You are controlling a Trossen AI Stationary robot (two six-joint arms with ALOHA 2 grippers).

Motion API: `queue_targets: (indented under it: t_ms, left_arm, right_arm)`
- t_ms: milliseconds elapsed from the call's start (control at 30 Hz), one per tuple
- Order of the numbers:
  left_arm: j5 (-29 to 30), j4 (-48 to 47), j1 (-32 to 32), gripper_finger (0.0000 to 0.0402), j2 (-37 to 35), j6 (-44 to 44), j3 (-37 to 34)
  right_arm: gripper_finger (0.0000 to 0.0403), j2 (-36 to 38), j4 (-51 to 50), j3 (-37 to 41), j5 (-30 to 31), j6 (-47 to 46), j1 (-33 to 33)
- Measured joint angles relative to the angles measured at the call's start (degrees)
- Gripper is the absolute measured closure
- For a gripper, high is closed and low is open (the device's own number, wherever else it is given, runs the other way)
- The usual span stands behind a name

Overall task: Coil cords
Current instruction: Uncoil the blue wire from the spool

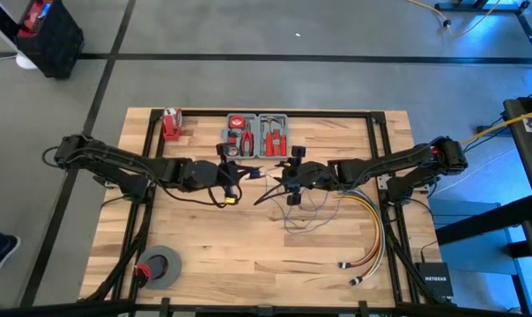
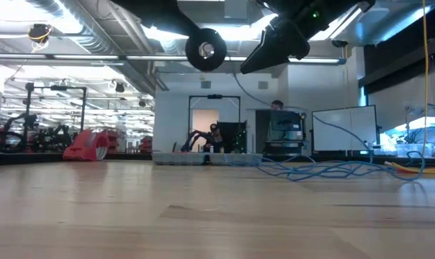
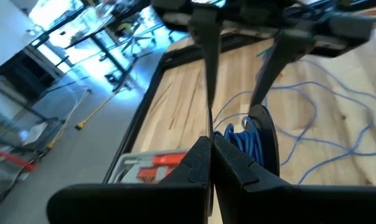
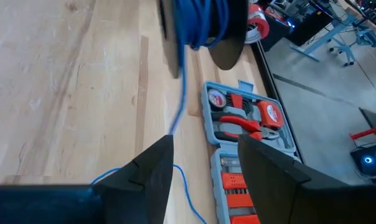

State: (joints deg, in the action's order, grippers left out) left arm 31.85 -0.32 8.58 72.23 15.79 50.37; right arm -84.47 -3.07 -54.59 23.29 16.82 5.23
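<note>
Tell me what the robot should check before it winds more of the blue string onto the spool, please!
1. Left gripper shut and holding the spool: fingers shut, ok; the grip itself, cannot tell.
2. Right gripper open: ok, its fingers stand apart.
3. Blue cord between the right fingers: cannot tell; it hangs from the spool toward the gap.
4. Some cord already wound on the spool: ok, blue turns show.
5. Loose cord left on the table: ok, plenty lies there, near the yellow and orange cables.
6. Tool case out of the way: ok, it sits at the table's far edge.
</note>
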Motion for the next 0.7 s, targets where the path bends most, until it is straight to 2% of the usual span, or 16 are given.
queue_targets:
  t_ms: [100,167,400,700]
  left_arm:
    - [-1.69,0.76,0.0,0.0402,0.01,0.83,0.0]
    - [-1.79,1.64,-0.07,0.0402,0.16,0.82,0.01]
    - [-1.83,1.32,-0.49,0.0402,0.74,0.84,0.04]
    - [-1.85,1.6,-0.81,0.0402,0.74,1.0,0.04]
  right_arm:
    - [0.022,0.0,0.11,0.0,0.0,0.16,0.0]
    - [0.022,-0.1,2.86,0.0,-0.47,2.66,-0.05]
    - [0.022,-0.28,8.85,-0.02,-0.86,2.69,0.02]
    - [0.022,-0.26,3.59,-0.02,-4.75,-0.78,0.01]
